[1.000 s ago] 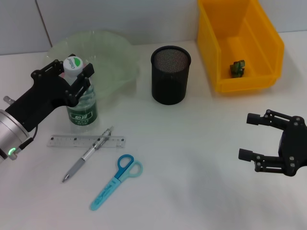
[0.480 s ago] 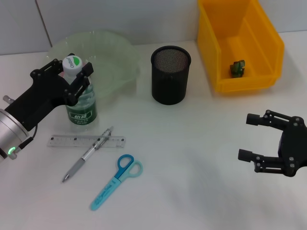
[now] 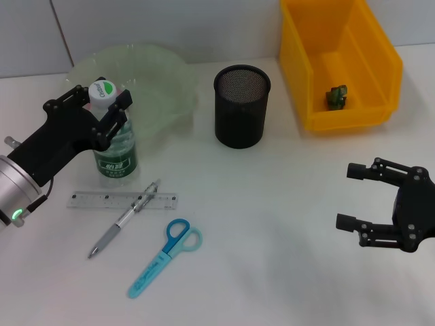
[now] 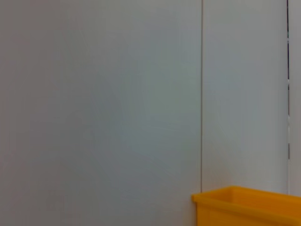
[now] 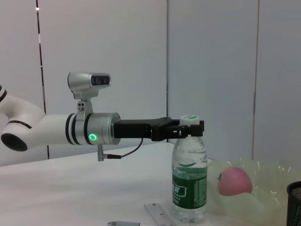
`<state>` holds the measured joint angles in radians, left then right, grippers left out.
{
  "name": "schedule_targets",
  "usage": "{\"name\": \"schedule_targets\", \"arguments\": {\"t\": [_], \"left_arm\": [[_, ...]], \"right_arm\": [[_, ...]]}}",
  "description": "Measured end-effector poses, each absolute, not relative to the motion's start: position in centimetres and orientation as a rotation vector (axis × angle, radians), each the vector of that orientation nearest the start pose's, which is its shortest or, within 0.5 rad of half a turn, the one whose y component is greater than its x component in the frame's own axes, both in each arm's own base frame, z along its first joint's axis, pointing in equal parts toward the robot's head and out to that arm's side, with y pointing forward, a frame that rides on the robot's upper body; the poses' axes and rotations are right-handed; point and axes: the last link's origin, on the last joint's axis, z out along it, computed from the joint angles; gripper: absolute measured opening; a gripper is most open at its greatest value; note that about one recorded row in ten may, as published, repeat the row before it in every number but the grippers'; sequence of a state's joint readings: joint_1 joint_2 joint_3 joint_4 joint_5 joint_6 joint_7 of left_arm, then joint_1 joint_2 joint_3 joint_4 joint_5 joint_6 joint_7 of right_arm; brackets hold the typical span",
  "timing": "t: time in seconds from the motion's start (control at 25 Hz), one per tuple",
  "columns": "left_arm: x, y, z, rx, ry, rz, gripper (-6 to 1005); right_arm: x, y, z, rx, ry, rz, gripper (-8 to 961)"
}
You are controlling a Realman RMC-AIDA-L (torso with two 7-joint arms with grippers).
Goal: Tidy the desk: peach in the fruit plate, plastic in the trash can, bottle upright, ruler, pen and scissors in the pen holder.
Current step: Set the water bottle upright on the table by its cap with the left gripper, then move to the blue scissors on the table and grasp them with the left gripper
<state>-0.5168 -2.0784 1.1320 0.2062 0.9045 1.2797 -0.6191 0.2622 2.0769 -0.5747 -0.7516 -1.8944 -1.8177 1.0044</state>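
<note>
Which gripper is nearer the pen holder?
Left. The left gripper is at the bottle, just across from the pen holder; the right gripper hovers open, farther off toward the near right.

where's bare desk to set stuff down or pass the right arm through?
Widest bare patch: between the scissors and the right gripper, in front of the pen holder. A narrower strip lies between pen holder and yellow bin. Crowded on the robot's left: the left gripper is at the bottle, with ruler and pen just in front.
</note>
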Motion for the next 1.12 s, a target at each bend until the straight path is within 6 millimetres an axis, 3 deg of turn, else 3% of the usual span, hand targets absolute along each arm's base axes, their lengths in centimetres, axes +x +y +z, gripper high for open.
{"name": "schedule_targets", "arguments": {"t": [0.16,0.72,0.84,0.88,1.0,1.12], "left_arm": [[-26.7,34.4,-2.7,-2.104,-0.384,-0.966,444],[-26.9,33.9,-2.4,-2.083,-0.385,-0.989,660],[-27.7,32.7,-1.2,-2.051,-0.363,-1.029,740],[-28.3,31.3,-0.3,-2.037,-0.340,-1.056,750],[-28.6,30.6,0.1,-2.034,-0.329,-1.064,778],[-29.0,27.1,0.2,-2.164,-0.248,-1.069,807]], "right_arm": [[30.9,24.7,4.0,-2.590,0.263,0.817,833],[30.9,24.7,3.9,-2.596,0.263,0.813,833],[30.9,24.7,4.0,-2.589,0.267,0.817,834],[30.8,24.9,4.1,-2.583,0.292,0.828,834],[30.7,25.2,4.4,-2.583,0.336,0.832,834],[30.5,25.7,5.0,-2.588,0.382,0.833,834]]}}
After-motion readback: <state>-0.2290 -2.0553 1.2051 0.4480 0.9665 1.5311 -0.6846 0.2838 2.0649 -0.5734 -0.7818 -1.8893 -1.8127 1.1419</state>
